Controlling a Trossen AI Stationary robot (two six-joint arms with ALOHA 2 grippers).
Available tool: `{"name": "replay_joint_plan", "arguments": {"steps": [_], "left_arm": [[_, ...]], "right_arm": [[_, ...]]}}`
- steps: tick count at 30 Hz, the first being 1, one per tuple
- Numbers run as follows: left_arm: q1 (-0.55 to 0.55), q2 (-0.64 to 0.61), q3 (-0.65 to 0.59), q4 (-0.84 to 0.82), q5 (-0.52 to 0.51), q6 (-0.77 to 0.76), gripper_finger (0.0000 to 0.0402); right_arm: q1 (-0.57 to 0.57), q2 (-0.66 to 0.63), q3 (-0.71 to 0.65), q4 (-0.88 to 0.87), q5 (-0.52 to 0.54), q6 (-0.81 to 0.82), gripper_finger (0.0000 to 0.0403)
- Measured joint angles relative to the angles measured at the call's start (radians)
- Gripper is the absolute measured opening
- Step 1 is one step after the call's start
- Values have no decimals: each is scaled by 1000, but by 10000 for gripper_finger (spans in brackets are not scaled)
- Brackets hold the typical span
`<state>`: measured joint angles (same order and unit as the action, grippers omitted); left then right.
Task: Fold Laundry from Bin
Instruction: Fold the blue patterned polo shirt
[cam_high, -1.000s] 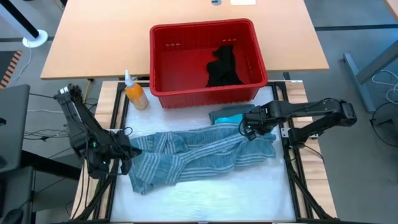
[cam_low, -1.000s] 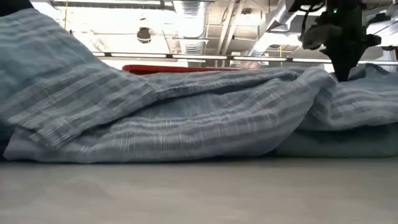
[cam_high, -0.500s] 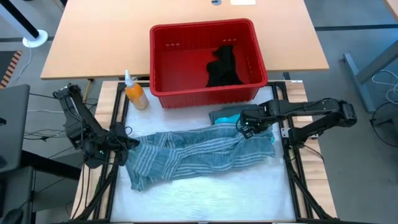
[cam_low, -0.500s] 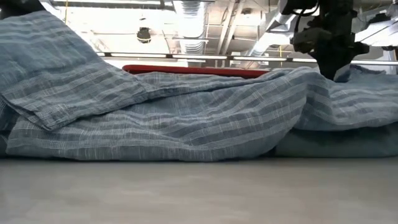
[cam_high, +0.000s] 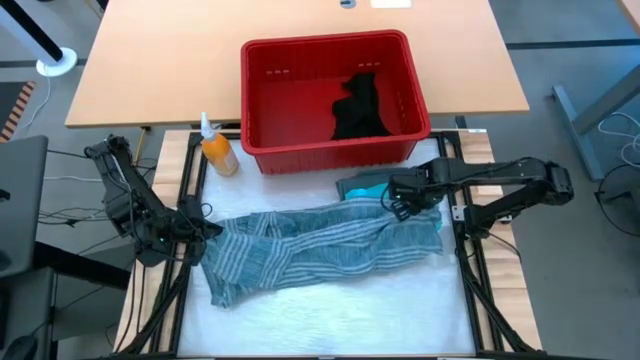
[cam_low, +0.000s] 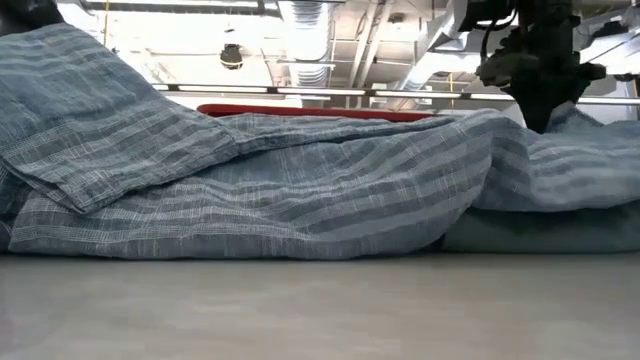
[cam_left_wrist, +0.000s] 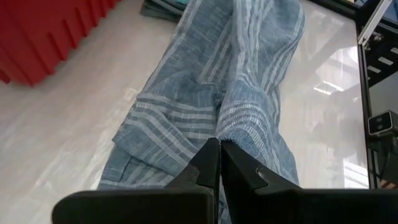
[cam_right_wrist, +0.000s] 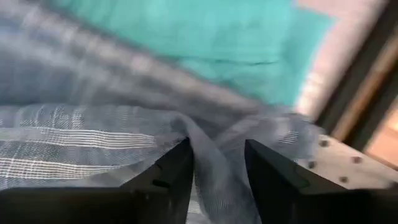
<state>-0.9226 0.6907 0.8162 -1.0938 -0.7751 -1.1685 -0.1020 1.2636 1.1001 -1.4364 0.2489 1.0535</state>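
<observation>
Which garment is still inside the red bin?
The black garment, bunched toward the right side of the bin. The striped shirt lies spread on the table, and the turquoise garment sits beside it, outside the bin.

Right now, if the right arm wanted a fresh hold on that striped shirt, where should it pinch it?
Probably the raised fold of the striped shirt at its right end, coming straight down from above. There the cloth humps up between the right gripper's parted fingers, over the turquoise garment, instead of lying flat.
</observation>
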Motion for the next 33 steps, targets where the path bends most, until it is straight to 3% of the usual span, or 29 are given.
{"name": "replay_joint_plan", "arguments": {"steps": [6,11,17,23,33], "left_arm": [[0,0,0,-1,9,6,0],[0,0,0,-11,9,5,0],[0,0,0,-18,9,5,0],[0,3,0,-15,7,3,0],[0,2,0,-5,-52,-35,0]], "right_arm": [[-7,-1,102,-81,129,27,177],[5,-2,182,-34,139,-26,168],[210,2,187,252,109,-61,164],[439,46,187,355,262,40,164],[602,209,186,469,328,101,164]]}}
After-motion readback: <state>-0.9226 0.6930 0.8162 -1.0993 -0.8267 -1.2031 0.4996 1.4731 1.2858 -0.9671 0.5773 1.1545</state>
